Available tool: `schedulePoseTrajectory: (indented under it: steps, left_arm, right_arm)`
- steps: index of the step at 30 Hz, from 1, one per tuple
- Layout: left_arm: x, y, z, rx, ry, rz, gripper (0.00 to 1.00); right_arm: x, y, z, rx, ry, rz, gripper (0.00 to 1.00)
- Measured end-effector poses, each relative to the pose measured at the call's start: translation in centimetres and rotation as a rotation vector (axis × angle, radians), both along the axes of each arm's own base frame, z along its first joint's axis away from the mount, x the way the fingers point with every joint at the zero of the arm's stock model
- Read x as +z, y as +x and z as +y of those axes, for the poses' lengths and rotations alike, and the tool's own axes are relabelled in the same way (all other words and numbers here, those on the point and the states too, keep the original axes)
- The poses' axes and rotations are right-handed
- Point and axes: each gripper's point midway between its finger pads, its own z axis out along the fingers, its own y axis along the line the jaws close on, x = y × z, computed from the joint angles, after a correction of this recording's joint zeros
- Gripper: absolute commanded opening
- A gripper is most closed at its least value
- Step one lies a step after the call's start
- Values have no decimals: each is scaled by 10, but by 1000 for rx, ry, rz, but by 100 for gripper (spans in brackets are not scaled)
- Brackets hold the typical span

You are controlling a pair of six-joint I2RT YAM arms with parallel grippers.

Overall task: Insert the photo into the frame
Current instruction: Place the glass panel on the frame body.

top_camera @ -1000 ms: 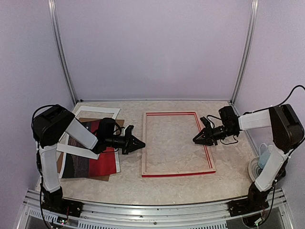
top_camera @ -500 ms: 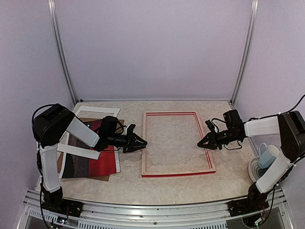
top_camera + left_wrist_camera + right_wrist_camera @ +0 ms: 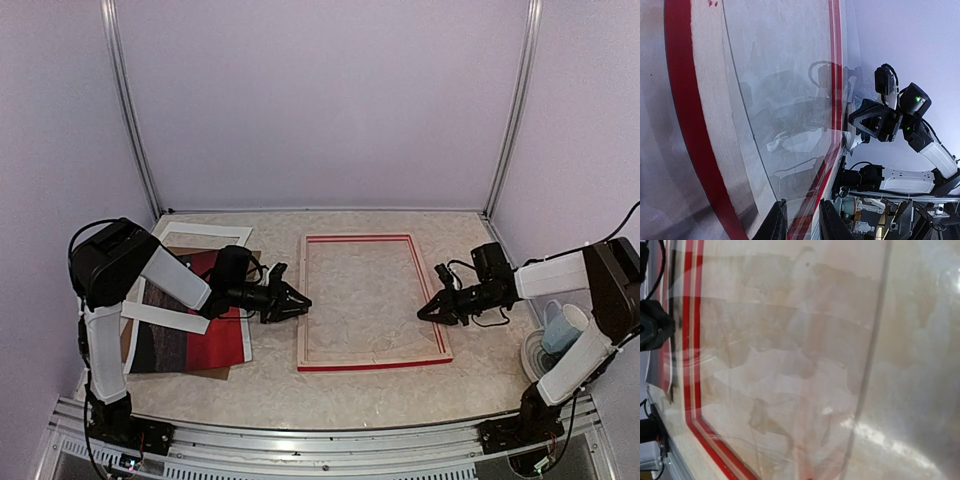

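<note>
The red frame (image 3: 375, 365) lies flat in the middle of the table (image 3: 380, 405) — the sunset photo (image 3: 222, 342) rests apart to its left on a brown backing board (image 3: 213, 372). The left gripper (image 3: 300, 301) hovers at the left rail, fingers parted. The right gripper (image 3: 424, 312), fingers drawn together, meets the right rail — whether it pinches the rail is unclear.
</note>
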Motion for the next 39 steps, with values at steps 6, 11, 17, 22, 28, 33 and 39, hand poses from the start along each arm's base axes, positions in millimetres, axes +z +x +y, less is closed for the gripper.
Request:
schedulePoseTrajectory:
  steps: [6,11,17,22,28,33,39]
  left_arm:
    - [-3,0,0,4,5,5,20]
    - [-12,1,0,7,16,18,20]
    - [-10,3,-1,8,13,14,20]
    - [-9,6,-2,11,12,8,20]
    - [-9,7,-2,17,14,7,20]
    - [-9,7,-2,17,15,6,21]
    - [-10,7,-1,20,16,7,21]
  right_arm:
    - [-2,-3,-3,-25,-8,-8,6]
    - [-8,-9,-6,-43,-13,7,6]
    - [-11,-10,-7,-54,-11,12,6]
    - [-11,-11,-5,-55,-8,16,6]
    - [-11,-12,-3,-53,-7,11,6]
    - [-9,-13,-3,-56,-5,0,6]
    - [-5,-15,-2,-61,-2,-9,5]
